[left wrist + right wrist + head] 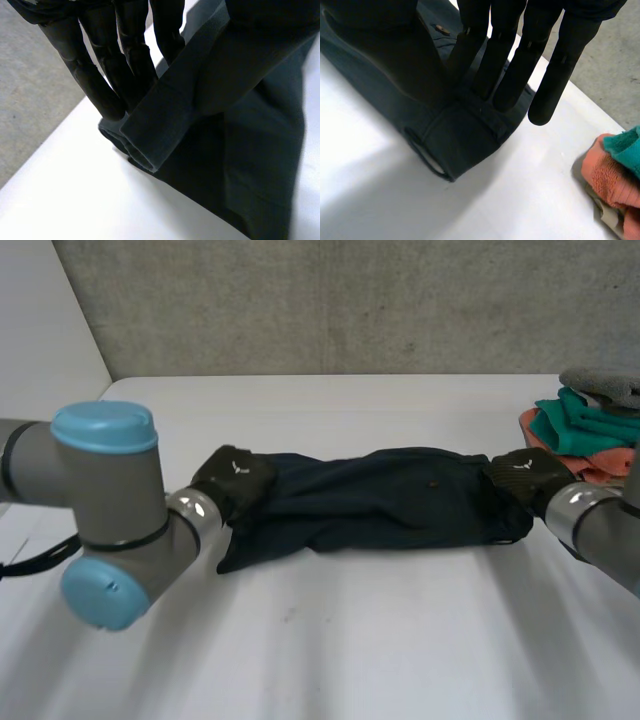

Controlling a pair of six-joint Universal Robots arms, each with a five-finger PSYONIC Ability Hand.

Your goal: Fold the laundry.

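A pair of dark navy trousers (380, 500) lies folded lengthwise across the middle of the white table (350, 640). My left hand (235, 478) is at the trousers' left end. There its straight fingers (110, 75) and thumb pinch the hemmed leg end (165, 125), which is lifted off the table. My right hand (527, 472) is at the right end, on the waistband. Its fingers (510, 75) lie over the waistband (460, 140) with the thumb against the cloth on the other side.
A pile of folded towels (585, 430), teal over orange with a grey piece on top, sits at the table's far right, close beside my right hand (615, 170). A concrete wall stands behind the table's far edge.
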